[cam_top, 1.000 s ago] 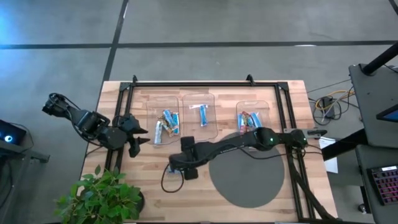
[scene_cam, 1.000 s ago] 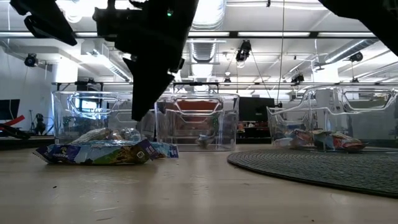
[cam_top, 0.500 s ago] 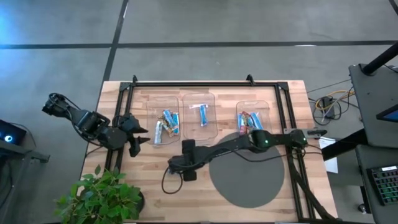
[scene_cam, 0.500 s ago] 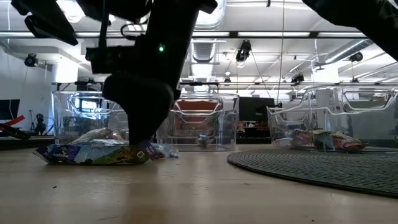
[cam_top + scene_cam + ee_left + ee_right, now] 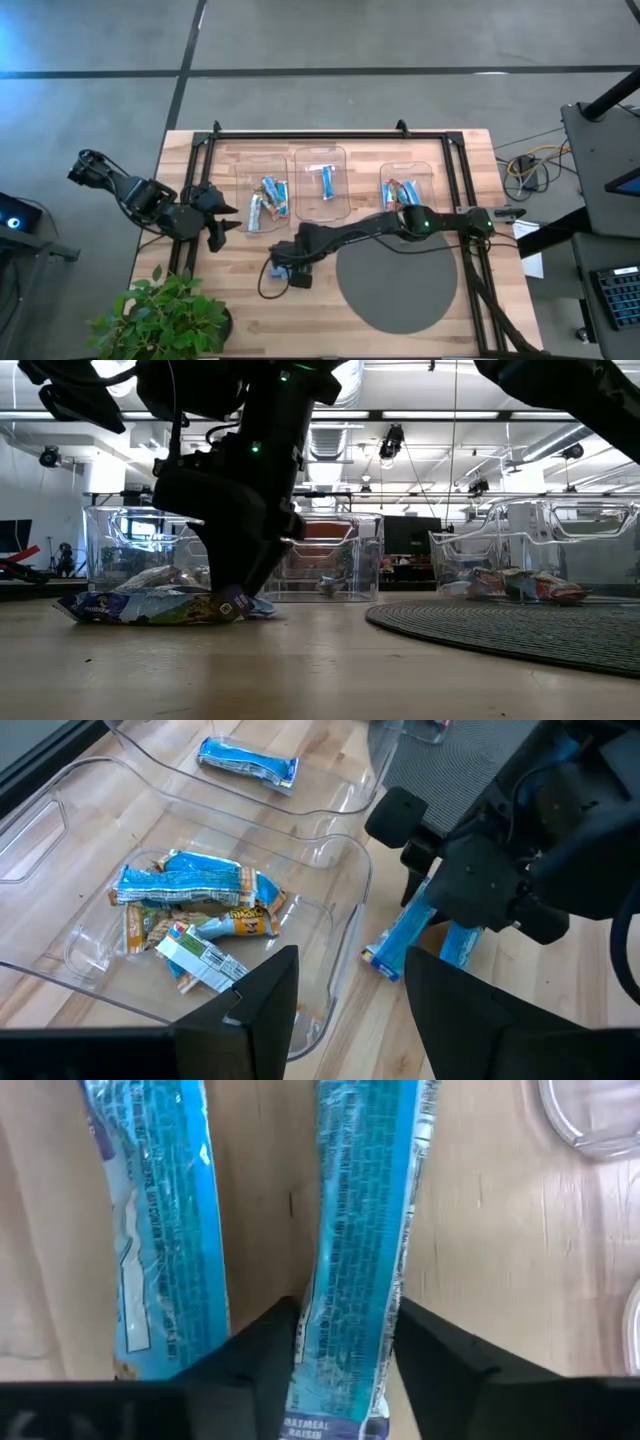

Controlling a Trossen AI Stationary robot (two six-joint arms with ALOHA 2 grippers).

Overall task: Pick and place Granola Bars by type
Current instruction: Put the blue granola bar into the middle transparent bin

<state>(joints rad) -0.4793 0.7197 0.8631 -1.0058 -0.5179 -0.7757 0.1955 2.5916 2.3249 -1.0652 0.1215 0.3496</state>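
The right gripper (image 5: 340, 1370) is down at the desk (image 5: 400, 320), at about seven o'clock, its jaws straddling one of two loose blue granola bars (image 5: 362, 1230), not visibly closed; next comes closing and lifting toward a tray (image 5: 320, 185), while the left gripper (image 5: 215, 215) waits open at nine o'clock.

Even, bright overhead lighting; shadows on the bench (image 5: 400, 310) are soft. In the low view, ceiling lamps (image 5: 120, 375) flare white, leaving the arm in silhouette. Clear trays (image 5: 330, 870) carry glare streaks. The blue wrapper (image 5: 365, 1230) glints, slightly soft.
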